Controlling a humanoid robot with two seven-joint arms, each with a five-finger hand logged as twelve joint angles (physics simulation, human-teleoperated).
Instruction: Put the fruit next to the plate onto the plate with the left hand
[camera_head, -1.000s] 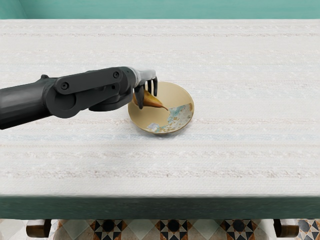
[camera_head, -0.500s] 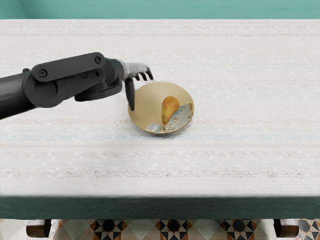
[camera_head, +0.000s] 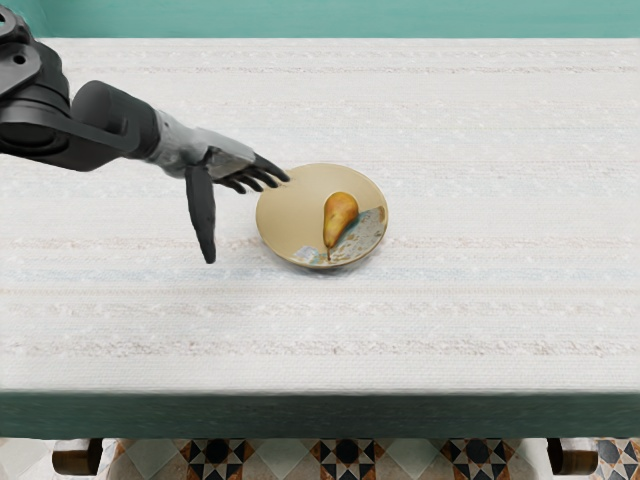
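A yellow-brown pear (camera_head: 338, 215) lies on the tan plate (camera_head: 290, 215), a little right of its middle, stem end toward the front. My left hand (camera_head: 228, 190) hovers just left of the plate with its fingers spread and nothing in them. The thumb points down toward the table and the other fingertips (camera_head: 270, 176) reach over the plate's left rim. The hand is apart from the pear. The left arm enters from the upper left.
The plate sits on a white cloth-covered table (camera_head: 480, 300) whose front edge runs along the bottom. A teal wall lies behind the table's far edge. A patterned floor shows below.
The hand let go of the pear, which came to rest on the plate. Since then the arm has pulled back left and upward, and the fingers have spread.
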